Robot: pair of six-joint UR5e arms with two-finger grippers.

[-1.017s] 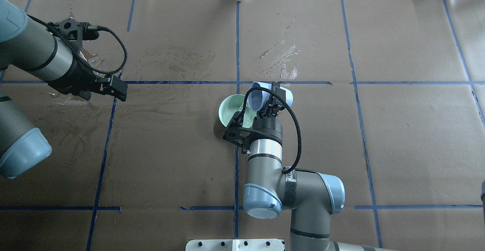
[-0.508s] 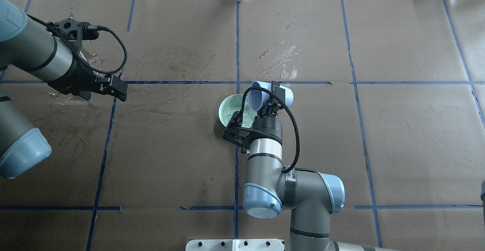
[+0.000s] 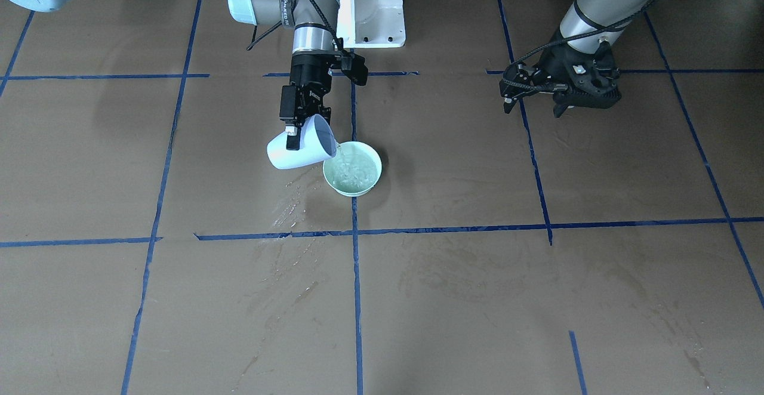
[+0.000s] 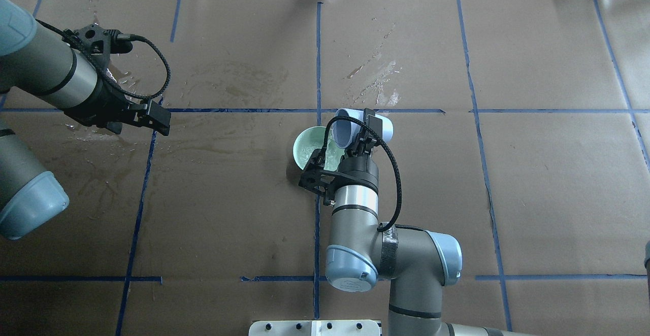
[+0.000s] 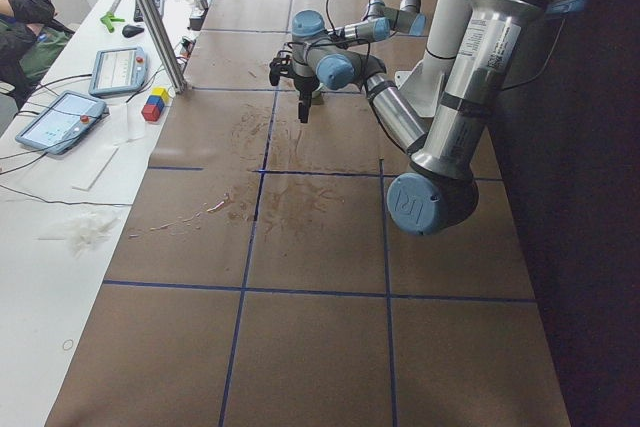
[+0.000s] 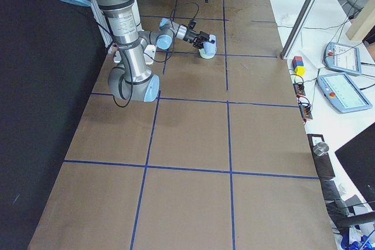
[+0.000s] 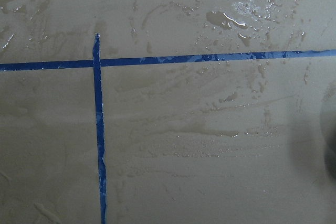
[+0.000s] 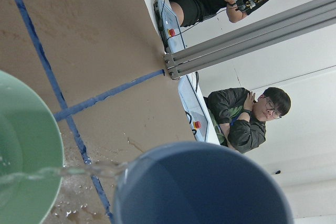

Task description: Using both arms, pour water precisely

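My right gripper is shut on a pale blue cup, held tilted on its side with its mouth at the rim of a mint-green bowl. A thin stream of water runs from the cup's lip into the bowl, where the water ripples. From overhead, the cup sits just right of the bowl, and the right gripper clamps its wall. In the right wrist view the cup, the stream and the bowl fill the bottom. My left gripper hovers far to the left, open and empty.
The table is brown paper with blue tape lines. Wet patches lie beyond the bowl and under the left gripper. The white pedestal stands behind the right arm. Two operators sit past the table's far edge.
The cup is still tipped toward the bowl. The left arm has not moved.
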